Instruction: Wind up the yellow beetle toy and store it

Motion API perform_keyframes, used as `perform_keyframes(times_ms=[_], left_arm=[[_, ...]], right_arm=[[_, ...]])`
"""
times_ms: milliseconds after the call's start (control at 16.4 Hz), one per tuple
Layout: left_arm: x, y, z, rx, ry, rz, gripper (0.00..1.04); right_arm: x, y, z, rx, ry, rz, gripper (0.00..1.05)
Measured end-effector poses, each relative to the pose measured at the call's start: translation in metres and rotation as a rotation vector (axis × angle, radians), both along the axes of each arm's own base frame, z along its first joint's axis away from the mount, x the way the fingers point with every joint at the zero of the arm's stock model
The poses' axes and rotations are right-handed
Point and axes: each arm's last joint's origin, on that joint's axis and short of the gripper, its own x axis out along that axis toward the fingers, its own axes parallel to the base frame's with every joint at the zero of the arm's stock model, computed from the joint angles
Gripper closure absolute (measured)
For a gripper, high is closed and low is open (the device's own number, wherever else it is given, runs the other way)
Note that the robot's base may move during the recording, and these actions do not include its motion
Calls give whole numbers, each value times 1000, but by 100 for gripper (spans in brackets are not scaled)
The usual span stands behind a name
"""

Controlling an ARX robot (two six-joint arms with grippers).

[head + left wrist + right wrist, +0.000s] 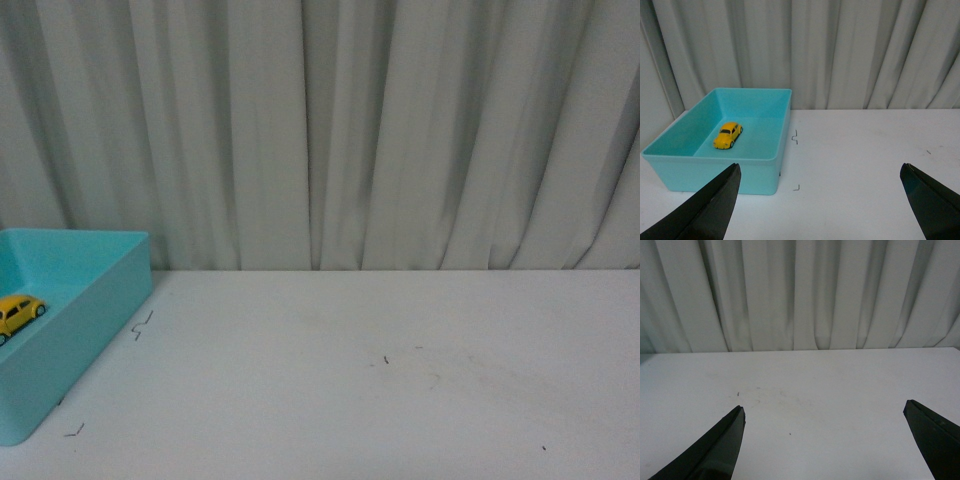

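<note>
A: Where's the toy?
B: Small glossy yellow beetle toy car (728, 135), dark windows, black wheels, sitting on its wheels on the floor of the open turquoise plastic bin (781, 107). Clear of all the walls. The front view catches it at the left edge too.

A: Grippers?
B: Left gripper (821, 200) has its black fingers spread wide, nothing between them, hanging short of the bin's near wall. Right gripper (824, 440) is the same, wide apart and empty, over bare table. Neither arm shows in the front view.

A: How would it handle?
B: My guess is light, rigid, hard shell. The glossy paint is likely slippery and the rounded roof would squirt out of a pinch. Better to take it across the flat sides, by the doors between the wheels. The wheels probably roll, so a nudge could send it off.

A: So task done?
B: Looks stored already. Whether it's wound up, can't tell.

A: Surface, room?
B: White matte table (400, 380), a few small dark scuffs and corner marks by the bin. Pale grey-white pleated curtain (380, 130) across the whole back.
</note>
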Motion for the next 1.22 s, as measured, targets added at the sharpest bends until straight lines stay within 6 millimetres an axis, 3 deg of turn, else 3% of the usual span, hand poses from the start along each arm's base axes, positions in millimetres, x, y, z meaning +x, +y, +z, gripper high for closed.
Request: perform_keyframes(times_ms=[1218], left_arm=[[0, 0, 0, -3, 1, 0, 7]], right_arm=[[0, 0, 0, 3, 2, 0, 7]])
